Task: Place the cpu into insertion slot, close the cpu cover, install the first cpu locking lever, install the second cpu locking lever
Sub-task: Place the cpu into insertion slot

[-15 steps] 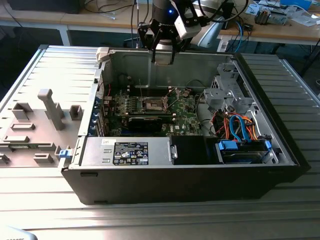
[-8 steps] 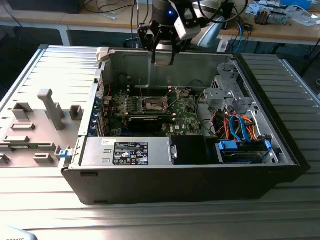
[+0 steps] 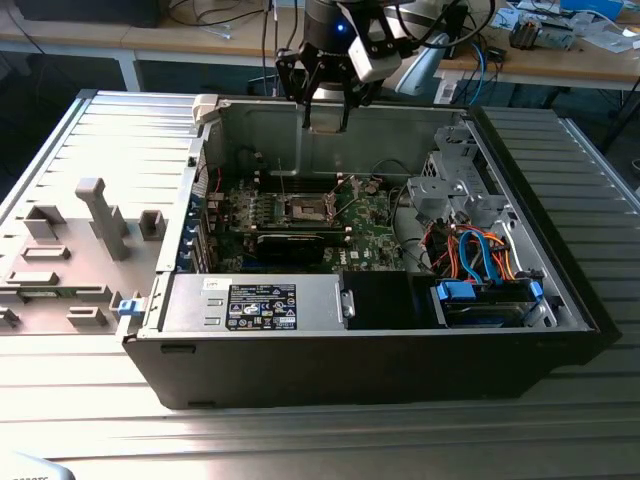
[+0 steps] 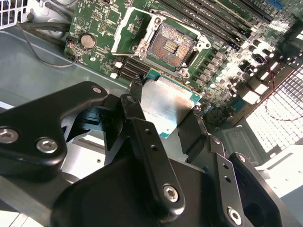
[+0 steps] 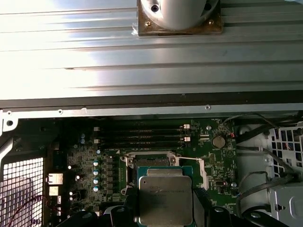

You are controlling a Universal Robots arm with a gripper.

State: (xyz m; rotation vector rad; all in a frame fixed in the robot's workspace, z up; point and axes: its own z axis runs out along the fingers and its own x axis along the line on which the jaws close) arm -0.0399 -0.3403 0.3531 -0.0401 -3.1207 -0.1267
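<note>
My gripper (image 3: pixel 325 112) hangs above the open computer case, shut on the cpu (image 3: pixel 326 108). In the second wrist view the cpu (image 4: pixel 165 101), a silvery square chip with a green edge, sits between the two black fingers (image 4: pixel 136 87) of the gripper (image 4: pixel 166 100). The insertion slot (image 4: pixel 168 45) lies uncovered on the green board beyond the chip, its dark centre showing. The cpu cover (image 4: pixel 129 29) is swung open beside it. In the first wrist view the cpu (image 5: pixel 165 196) hides most of the insertion slot (image 5: pixel 152 161). From the exterior view the insertion slot (image 3: pixel 305 208) is well below the gripper.
A long black card (image 3: pixel 290 243) lies in front of the slot, and a labelled power supply (image 3: pixel 260 300) fills the case's near side. Blue and orange cables and a drive cage (image 3: pixel 480 250) occupy the exterior view's right. Grey fixture blocks (image 3: pixel 100 215) stand outside the case on the left.
</note>
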